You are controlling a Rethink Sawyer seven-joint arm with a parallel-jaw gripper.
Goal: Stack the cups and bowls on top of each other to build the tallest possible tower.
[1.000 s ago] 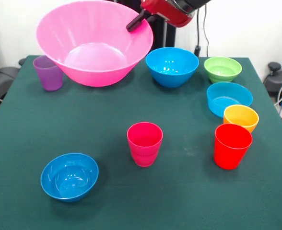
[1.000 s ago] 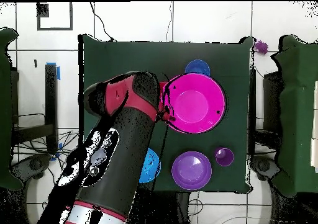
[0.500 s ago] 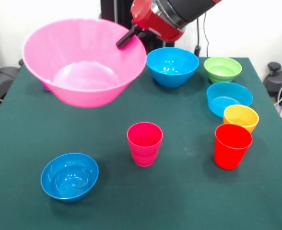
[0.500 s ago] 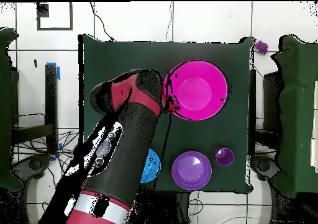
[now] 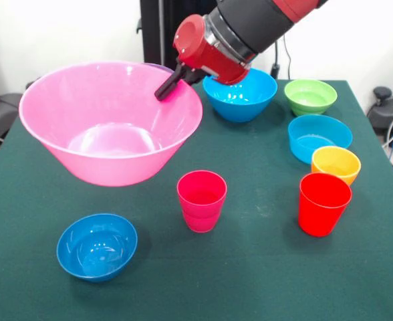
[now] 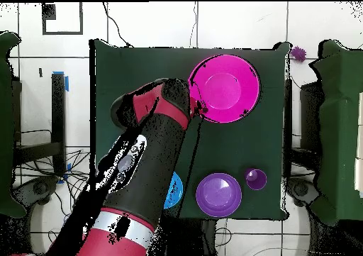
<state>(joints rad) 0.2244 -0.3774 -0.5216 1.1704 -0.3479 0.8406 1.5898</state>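
My gripper point(image 5: 164, 89) is shut on the right rim of the huge pink bowl point(image 5: 109, 127), holding it up over the left half of the table. In the overhead view the pink bowl point(image 6: 224, 88) sits near the far edge with the gripper point(image 6: 196, 109) at its rim. A magenta-pink cup point(image 5: 202, 200) stands mid-table and a red cup point(image 5: 324, 203) at the right. The purple cup point(image 6: 256, 179) shows only from overhead; the large purple bowl's rim peeks out behind the pink bowl in the front view. The large blue bowl point(image 5: 243, 100) lies behind my arm.
A green bowl point(image 5: 310, 95), a cyan bowl point(image 5: 319, 137) and a small orange bowl point(image 5: 335, 164) line the right side. A small dark blue bowl point(image 5: 97, 245) sits at the front left. The dark green table point(image 5: 263, 267) ends close beyond them.
The pink bowl, held by my gripper, has travelled away from the robot's side toward the table's middle and sunk lower in the front view. It now hides the purple cup there.
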